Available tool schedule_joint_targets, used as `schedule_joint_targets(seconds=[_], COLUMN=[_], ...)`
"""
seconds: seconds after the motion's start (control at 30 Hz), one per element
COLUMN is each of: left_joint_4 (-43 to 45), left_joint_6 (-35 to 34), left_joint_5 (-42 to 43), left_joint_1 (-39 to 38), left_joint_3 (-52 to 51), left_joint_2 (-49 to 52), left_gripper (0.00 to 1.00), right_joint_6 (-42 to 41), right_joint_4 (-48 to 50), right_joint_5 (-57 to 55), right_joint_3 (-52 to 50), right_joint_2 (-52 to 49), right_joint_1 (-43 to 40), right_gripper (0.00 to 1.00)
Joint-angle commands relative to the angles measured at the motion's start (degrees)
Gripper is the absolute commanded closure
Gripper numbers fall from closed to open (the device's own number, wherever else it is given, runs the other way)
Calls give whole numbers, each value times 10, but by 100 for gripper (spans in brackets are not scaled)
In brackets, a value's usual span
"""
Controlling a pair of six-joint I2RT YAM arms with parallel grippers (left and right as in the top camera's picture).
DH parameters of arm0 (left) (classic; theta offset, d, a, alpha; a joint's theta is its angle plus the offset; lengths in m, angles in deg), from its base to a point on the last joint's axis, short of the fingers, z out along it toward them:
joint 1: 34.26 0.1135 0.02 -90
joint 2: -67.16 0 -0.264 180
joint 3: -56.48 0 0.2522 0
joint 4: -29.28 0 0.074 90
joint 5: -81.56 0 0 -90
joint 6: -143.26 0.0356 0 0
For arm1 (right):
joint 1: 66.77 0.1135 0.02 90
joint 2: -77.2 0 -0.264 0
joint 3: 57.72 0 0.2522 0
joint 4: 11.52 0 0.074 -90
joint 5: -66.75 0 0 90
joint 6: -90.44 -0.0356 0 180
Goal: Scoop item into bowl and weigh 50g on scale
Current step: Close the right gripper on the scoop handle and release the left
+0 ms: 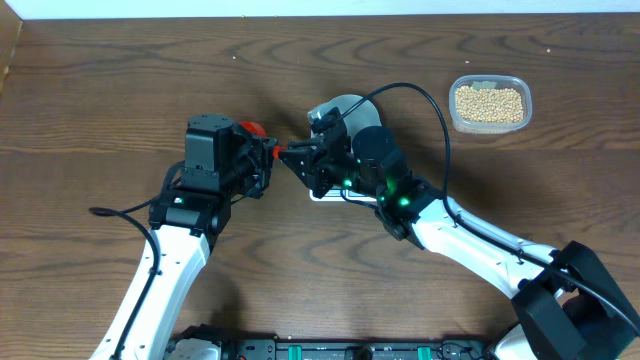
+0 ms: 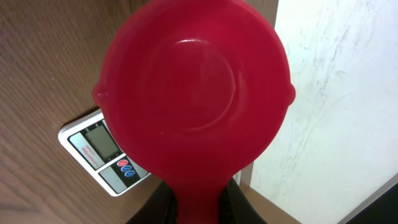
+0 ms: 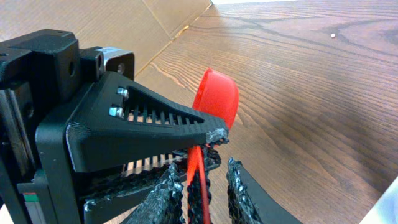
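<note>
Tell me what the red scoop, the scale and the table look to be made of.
Red scoop: likely moulded plastic, glossy, with highlights and a seam nub at each side. Scale: apparently white plastic, smooth casing, grey display. Table: wood or wood-look laminate, brown with grain; cannot tell which.

A red scoop point(image 2: 196, 87) fills most of the left wrist view, its round bowl facing the camera. Its handle point(image 2: 198, 199) runs out at 6 o'clock, clamped between the dark fingers point(image 2: 154, 208) of the left gripper point(image 2: 199, 210). At 8 o'clock a corner of the white scale point(image 2: 79, 132) shows past the scoop's rim, with its grey display point(image 2: 102, 142) and one red and two blue buttons point(image 2: 126, 168). Brown wooden table point(image 2: 37, 74) lies from 9 to 11 o'clock. A white panel point(image 2: 336, 106) stands at 3 o'clock.
</note>
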Motion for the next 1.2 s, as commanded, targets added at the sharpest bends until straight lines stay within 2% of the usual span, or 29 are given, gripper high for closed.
schedule_joint_targets(seconds=[0.0, 0.4, 0.57, 0.7, 0.97, 1.0, 1.03, 1.07, 1.13, 1.17], left_joint_4=[-1, -1, -1, -1, -1, -1, -1, -1, -1, -1], left_joint_6=[-1, -1, -1, -1, -1, 0, 5, 13, 30, 38], left_joint_5=[5, 5, 5, 5, 10, 11, 11, 11, 11, 12], left_joint_1=[-2, -2, -2, -2, -2, -2, -2, -2, -2, -2], left_joint_3=[10, 10, 10, 10, 10, 10, 10, 10, 10, 10], left_joint_2=[-2, -2, -2, -2, -2, -2, -2, -2, -2, -3], left_gripper=[93, 93, 93, 93, 93, 88, 78, 67, 36, 27], right_joint_6=[-6, -7, -7, -12, -21, -25, -26, -26, -28, -34], right_joint_4=[6, 19, 23, 23, 23, 23, 23, 23, 23, 23], right_joint_5=[-4, -5, -4, -4, -4, -3, -1, 1, 5, 5], right_joint_3=[9, 10, 12, 12, 12, 12, 12, 12, 12, 13], right_joint_2=[-5, -17, -18, -18, -18, -18, -18, -18, -18, -18], right_joint_1=[8, 9, 9, 9, 9, 9, 9, 9, 6, 4], right_gripper=[74, 78, 86, 98, 99, 99, 99, 99, 99, 99])
